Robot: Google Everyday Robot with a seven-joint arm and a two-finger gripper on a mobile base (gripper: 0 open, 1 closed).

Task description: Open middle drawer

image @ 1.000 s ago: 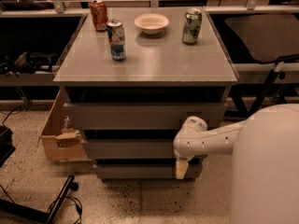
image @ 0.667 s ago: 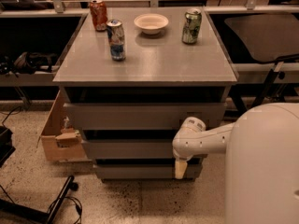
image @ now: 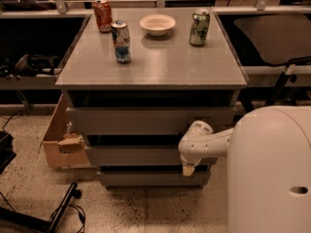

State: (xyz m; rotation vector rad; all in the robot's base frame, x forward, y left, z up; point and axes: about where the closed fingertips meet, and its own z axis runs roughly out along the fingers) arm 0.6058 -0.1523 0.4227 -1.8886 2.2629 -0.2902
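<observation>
The grey cabinet has three drawer fronts stacked under its top. The middle drawer (image: 133, 155) is the second front, a flat grey panel with a dark gap above it. My gripper (image: 188, 170) hangs from the white arm at the right end of the middle drawer's front, its tan fingertip pointing down over the gap above the lowest front (image: 150, 178). The uppermost front (image: 146, 120) sits above.
On the cabinet top stand a red can (image: 102, 14), a blue can (image: 121, 41), a white bowl (image: 157, 24) and a green can (image: 199, 27). A cardboard box (image: 60, 140) is at the cabinet's left. Cables lie on the floor at lower left.
The arm and gripper hold about the same place at the right end of the middle drawer. The drawer fronts have not visibly shifted.
</observation>
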